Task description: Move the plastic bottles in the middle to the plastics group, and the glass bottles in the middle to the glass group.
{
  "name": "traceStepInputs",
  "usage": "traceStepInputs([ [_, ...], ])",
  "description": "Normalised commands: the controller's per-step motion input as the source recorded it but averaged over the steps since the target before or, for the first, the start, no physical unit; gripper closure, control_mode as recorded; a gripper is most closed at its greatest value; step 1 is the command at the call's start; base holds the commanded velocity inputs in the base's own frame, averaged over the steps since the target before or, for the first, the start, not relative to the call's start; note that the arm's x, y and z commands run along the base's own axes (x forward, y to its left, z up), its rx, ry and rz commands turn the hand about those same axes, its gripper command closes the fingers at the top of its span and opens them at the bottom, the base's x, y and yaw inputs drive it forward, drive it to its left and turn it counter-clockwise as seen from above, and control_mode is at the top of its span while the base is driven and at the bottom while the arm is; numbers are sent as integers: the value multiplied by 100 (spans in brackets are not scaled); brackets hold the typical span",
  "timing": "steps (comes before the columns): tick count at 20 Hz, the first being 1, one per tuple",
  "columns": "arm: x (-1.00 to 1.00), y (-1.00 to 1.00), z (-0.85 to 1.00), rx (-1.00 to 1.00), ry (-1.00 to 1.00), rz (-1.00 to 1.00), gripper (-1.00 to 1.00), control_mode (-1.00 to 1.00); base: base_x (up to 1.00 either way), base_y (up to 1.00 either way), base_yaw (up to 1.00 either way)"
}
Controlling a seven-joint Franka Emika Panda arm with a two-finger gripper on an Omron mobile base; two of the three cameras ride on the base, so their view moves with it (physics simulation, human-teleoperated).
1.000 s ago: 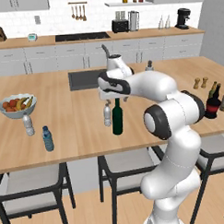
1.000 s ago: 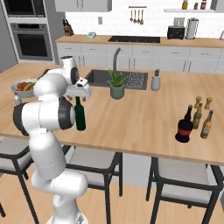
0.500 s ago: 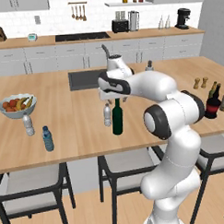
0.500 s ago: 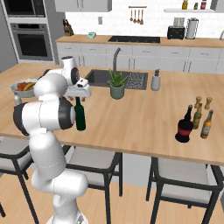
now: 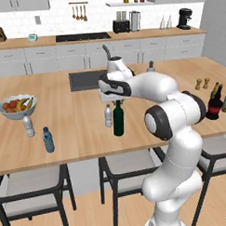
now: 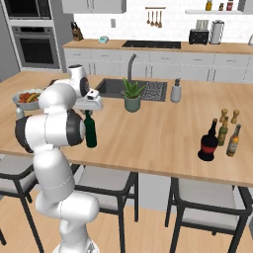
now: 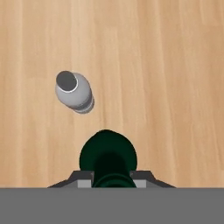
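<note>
Pincer (image 7: 113, 177) clamped on the neck of the green wine bottle (image 5: 118, 120), right at the top, fingers (image 7: 84, 178) tight on either side of it in the hand view. Looking straight down that bottle's shoulders there, so directly under the pincer and upright on the wooden counter (image 5: 78, 121). Just beside it, toward the fruit bowl side, 1 small clear water bottle (image 5: 108, 116) with a dark grey cap, standing, not touching the wine bottle. Further along near the bowl of fruit (image 5: 16, 106), 2 more small water bottles: a clear one (image 5: 28, 126) and a blue one (image 5: 48, 140), near each other. Way over at the far end, well apart from the pincer, a squat dark bottle with a red label (image 6: 208, 143), and next to it 2 slim bottles, one green and one amber-orange. Wooden shakers (image 6: 229, 115) behind those. Potted plant (image 6: 132, 96) by the sink.
</note>
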Motion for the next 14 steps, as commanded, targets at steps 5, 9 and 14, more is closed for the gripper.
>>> traceStepInputs([
  [5,-29,-17,5,0,-4,19,100,-100,0,0,0],
  [9,-71,-49,41,0,-3,8,100,-100,0,0,0],
  [14,-85,-76,32,0,-3,0,100,-100,0,0,0],
])
